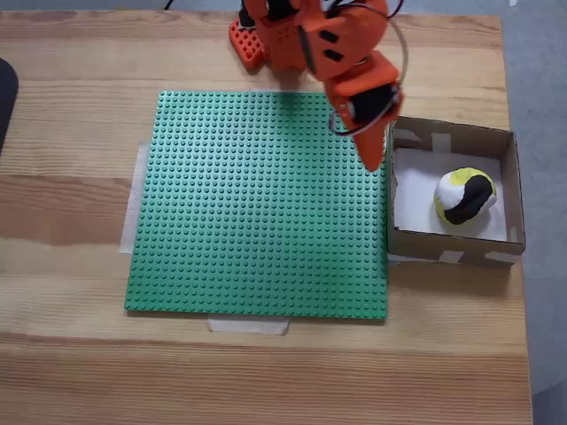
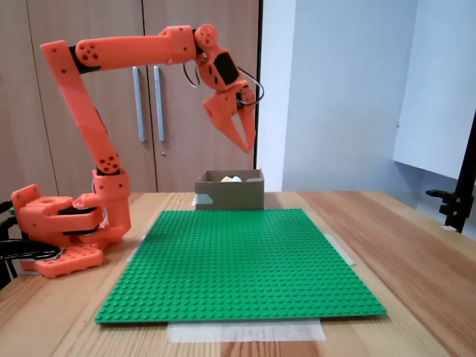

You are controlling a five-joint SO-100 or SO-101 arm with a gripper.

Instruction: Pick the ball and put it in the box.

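Mat: a flat green studded plastic baseplate [image 2: 242, 260] lies taped to the pale wooden table [image 2: 401, 238], nearest the side camera, bare of objects.
Tool: the orange two-finger gripper [image 2: 246, 139] hangs well above the far edge of the mat, fingers close together and empty.
Box: the shallow brown cardboard box [image 1: 512, 177] with a white floor sits just beyond the mat's edge.
Ball: the small yellow, white and black soft ball [image 1: 465, 196] rests inside the box.
Progress: the placing looks done; seemingly only the arm's return is left.
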